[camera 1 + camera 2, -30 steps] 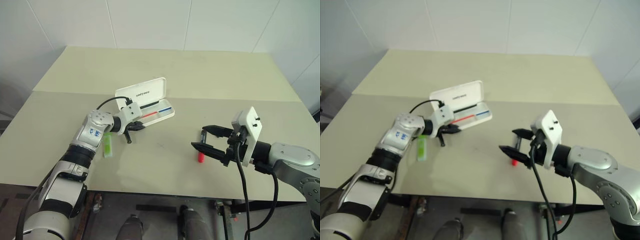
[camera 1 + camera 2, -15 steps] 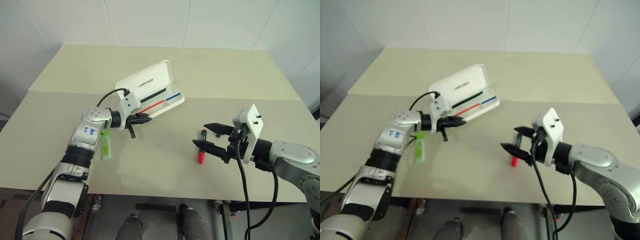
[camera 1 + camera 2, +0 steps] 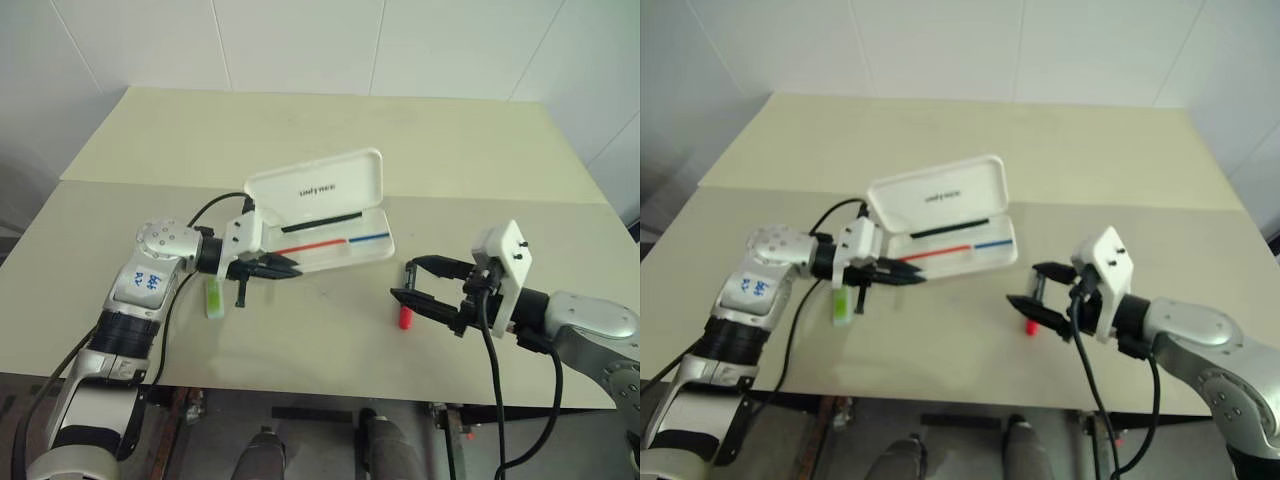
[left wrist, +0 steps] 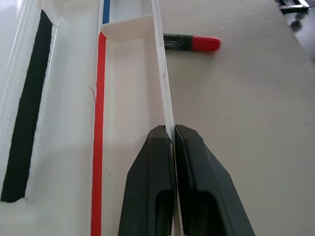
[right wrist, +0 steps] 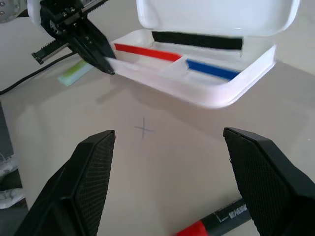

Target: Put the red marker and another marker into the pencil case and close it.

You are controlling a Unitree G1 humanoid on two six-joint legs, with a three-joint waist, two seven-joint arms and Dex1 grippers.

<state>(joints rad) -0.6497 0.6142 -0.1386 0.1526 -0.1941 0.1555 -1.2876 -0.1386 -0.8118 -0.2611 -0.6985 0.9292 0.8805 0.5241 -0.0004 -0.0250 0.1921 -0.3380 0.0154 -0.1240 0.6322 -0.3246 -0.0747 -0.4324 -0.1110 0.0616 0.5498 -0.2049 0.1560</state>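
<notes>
The white pencil case (image 3: 372, 254) is held open a little above mid-table, its lid (image 3: 318, 185) standing up and red and blue lines showing inside. My left gripper (image 3: 291, 268) is shut on the case's front wall (image 4: 162, 88) at its left end. The red marker (image 3: 404, 317) rests on the table to the right of the case, its red cap toward me. My right gripper (image 3: 402, 280) hovers open just above it, one finger on either side. The lime-green marker (image 3: 213, 297) lies on the table by my left wrist, outside the case.
The beige table (image 3: 300, 130) stretches back to a white wall. A small pencilled cross (image 5: 143, 129) marks the table between the case and my right gripper. A black cable (image 3: 205, 212) loops over my left wrist.
My left hand has drawn back toward me and turned, swinging the gripped case around and to the right. The right gripper has stayed put over the red marker.
</notes>
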